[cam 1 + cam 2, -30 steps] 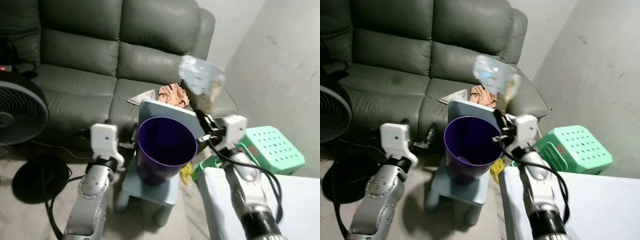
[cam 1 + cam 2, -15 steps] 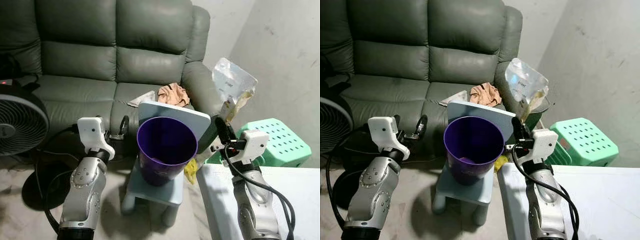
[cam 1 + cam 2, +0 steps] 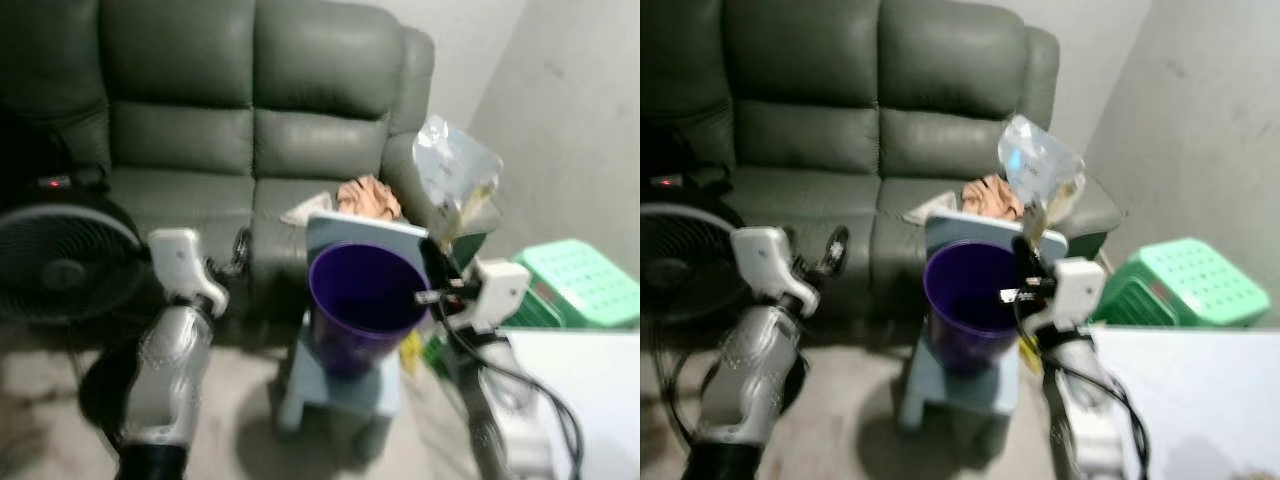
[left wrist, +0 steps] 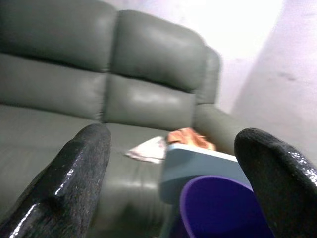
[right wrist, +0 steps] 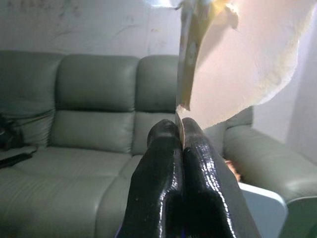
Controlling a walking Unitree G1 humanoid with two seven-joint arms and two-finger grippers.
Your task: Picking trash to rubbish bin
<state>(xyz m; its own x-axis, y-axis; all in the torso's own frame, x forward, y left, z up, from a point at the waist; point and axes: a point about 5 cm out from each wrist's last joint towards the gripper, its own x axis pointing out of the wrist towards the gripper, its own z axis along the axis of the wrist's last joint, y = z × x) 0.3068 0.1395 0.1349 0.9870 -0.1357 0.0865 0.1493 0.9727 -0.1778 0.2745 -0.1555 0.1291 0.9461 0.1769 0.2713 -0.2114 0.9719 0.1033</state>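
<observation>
A purple rubbish bin [image 3: 365, 300] stands on a small light-blue chair [image 3: 340, 385] in front of a grey-green sofa [image 3: 200, 110]. My right gripper [image 3: 432, 258] is raised beside the bin's right rim, shut on the lower edge of a clear plastic bag [image 3: 455, 175] with yellowish smears. The bag [image 5: 237, 64] hangs above the shut fingers [image 5: 168, 163]. My left gripper [image 3: 240, 250] is held up left of the bin, open and holding nothing. An orange crumpled scrap [image 3: 368, 195] and a paper piece [image 3: 305, 210] lie on the sofa seat.
A black floor fan [image 3: 60, 265] stands at the left. A green perforated stool [image 3: 580, 285] sits at the right by the wall, and a white table [image 3: 590, 400] fills the lower right. Bare floor lies in front of the chair.
The whole picture has shifted and blurred as the camera moved. The right gripper with the bag swung out to the right of the bin, then came back closer to its rim.
</observation>
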